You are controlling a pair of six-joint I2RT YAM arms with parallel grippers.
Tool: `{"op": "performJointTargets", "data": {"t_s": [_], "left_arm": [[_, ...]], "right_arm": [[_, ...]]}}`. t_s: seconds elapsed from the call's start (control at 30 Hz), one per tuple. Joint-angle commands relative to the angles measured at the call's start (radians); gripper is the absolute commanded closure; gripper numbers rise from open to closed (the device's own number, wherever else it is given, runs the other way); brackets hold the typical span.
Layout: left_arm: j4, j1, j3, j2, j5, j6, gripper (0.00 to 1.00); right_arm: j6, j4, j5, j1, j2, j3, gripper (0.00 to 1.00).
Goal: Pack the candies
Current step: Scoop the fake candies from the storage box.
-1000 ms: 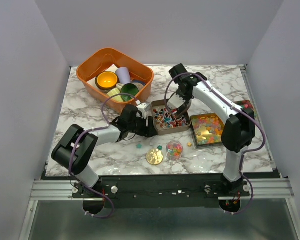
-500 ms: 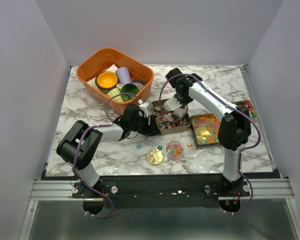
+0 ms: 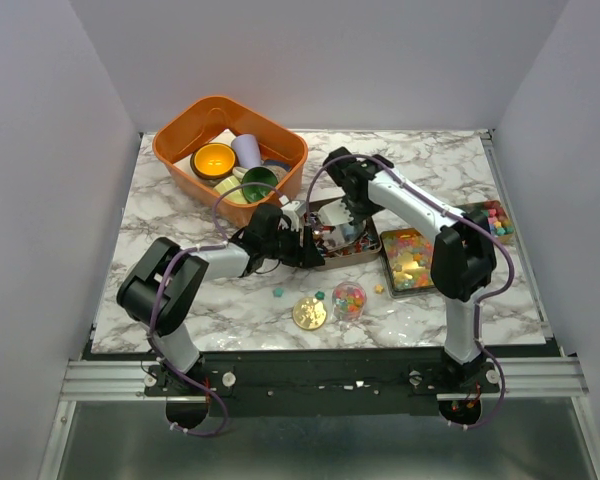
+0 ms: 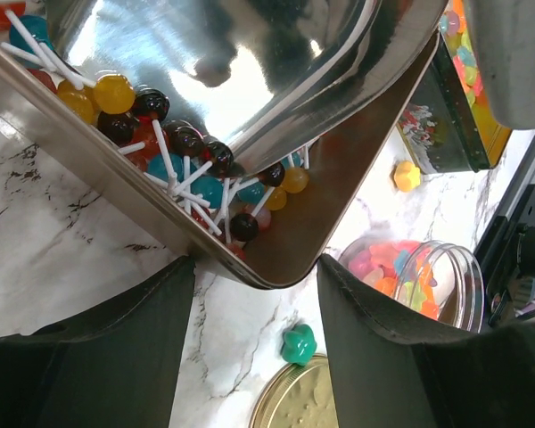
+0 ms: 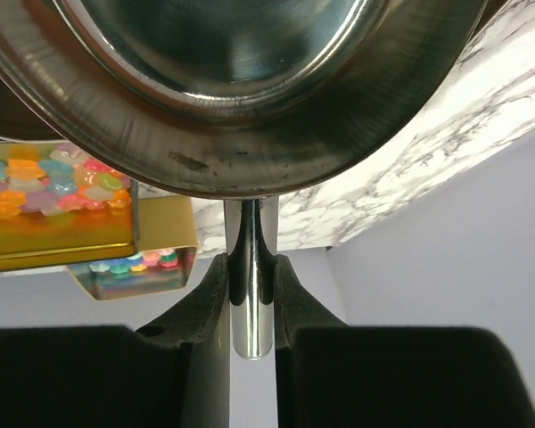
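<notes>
The marble counter [image 3: 180, 200] carries an orange basket [image 3: 172, 152] of cups at the back left. Near the middle is an open metal tin [image 4: 339, 205] where most of the candies [image 4: 209, 192] lie: ball lollipops on white sticks, heaped and tangled. The right tool [image 5: 250, 267] is clamped on the handle of a shiny steel scoop [image 4: 250, 71], held tilted over the tin. The left tool [image 4: 254, 267] stands with its jaws apart around the tin's near corner; I cannot tell whether they touch it. More candies fill a printed tray [image 4: 441, 134] beside the tin and a small clear jar [image 4: 459, 281] near a gold disc [image 4: 294, 401]. A green sweet [image 4: 298, 343] and a yellow one [image 4: 407, 175] lie loose. These pieces are probably light, hard and quick to roll, so moving them by a container's wall seems safest. The smooth scoop looks slippery and is best pinched at its handle.
</notes>
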State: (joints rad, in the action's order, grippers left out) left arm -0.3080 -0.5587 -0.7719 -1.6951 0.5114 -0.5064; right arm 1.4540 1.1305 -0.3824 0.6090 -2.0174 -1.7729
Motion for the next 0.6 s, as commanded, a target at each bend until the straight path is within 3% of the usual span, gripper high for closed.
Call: {"op": "performJointTargets", "data": {"t_s": [0.0,0.2,0.57], "left_arm": [[-0.034,-0.004,-0.036,-0.020,0.004,0.003,0.36],[-0.028,0.000,-0.053,-0.018,0.006,0.020,0.36],[0.041,0.054,-0.030,0.083,0.035,0.066,0.34]], "right_arm": [[-0.110,0.019,0.165,0.041,-0.023,0.036,0.99],[-0.251,0.041,0.234,0.052,-0.041,0.000,0.99],[-0.280,0.000,0.214,0.051,0.045,0.081,0.99]]}}
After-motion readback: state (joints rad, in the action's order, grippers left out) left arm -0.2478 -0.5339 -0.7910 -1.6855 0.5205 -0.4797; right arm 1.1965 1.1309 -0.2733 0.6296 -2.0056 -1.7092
